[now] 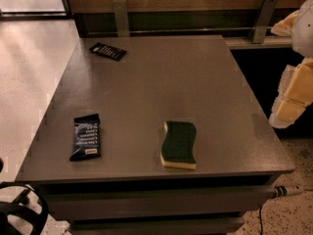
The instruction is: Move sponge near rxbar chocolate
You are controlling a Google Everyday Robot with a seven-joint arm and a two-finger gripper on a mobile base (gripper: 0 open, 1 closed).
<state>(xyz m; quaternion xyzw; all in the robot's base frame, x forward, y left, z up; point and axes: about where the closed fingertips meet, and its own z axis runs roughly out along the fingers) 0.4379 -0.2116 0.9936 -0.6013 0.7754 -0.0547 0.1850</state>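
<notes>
The sponge point(179, 144), dark green on top with a pale yellow foam layer, lies flat near the front edge of the grey table point(161, 82), a little right of centre. The rxbar chocolate point(107, 51), a slim black wrapper with small white lettering, lies at the table's far left corner. My gripper point(277, 75) is at the right edge of the view, beyond the table's right side and raised above it. Its pale yellow fingers point(292, 98) stand apart and hold nothing. It is far from both the sponge and the bar.
A dark wrapper with bluish-white print and crimped ends point(87, 136) lies at the front left of the table. A wooden wall with metal brackets point(121, 17) runs behind the table. A black wheel-like part point(19, 214) shows at the bottom left.
</notes>
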